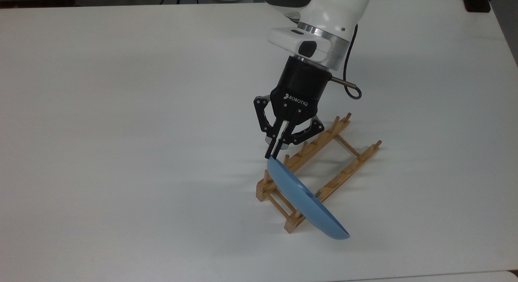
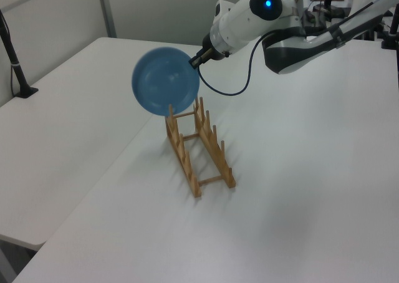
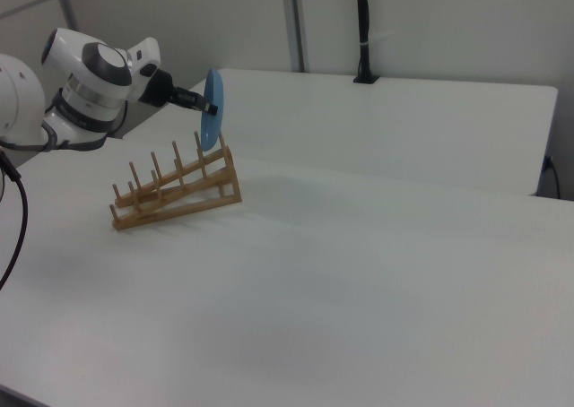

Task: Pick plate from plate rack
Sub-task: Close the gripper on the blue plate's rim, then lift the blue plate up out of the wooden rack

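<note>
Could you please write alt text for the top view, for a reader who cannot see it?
A robot arm's black claw is shut on the upper rim of a light-blue plate, which tilts edge-on over the near end of a small wooden plate rack. The rack stands on a plain white table.

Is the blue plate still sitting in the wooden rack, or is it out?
Out, or nearly. The gripper pinches the plate by its rim, above the plate rack; contact at its bottom edge is unclear.
</note>
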`<state>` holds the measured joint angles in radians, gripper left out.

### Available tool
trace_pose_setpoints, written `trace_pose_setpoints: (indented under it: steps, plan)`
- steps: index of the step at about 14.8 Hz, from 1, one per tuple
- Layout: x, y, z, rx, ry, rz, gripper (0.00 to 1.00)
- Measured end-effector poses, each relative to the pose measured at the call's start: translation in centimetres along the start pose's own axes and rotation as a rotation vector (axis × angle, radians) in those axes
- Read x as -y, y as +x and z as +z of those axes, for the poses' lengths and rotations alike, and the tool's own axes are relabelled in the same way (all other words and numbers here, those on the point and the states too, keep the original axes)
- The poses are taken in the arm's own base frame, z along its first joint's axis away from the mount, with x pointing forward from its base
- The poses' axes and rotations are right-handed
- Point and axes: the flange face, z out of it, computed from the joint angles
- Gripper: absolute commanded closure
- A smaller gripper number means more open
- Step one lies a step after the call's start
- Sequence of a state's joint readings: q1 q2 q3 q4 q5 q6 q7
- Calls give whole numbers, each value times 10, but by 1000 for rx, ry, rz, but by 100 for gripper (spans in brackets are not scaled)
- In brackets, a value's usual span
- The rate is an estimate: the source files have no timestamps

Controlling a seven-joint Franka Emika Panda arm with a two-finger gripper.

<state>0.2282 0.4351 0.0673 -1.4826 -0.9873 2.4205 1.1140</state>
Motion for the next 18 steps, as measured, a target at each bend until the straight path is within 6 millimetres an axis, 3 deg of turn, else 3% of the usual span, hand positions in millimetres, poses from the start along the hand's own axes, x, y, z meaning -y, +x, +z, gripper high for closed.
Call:
trace_pose_setpoints:
  steps: [9,18]
  plan:
    - [-3,14,-10,-25,6,14,100]
    - [-26,52,-53,-61,35,72,100]
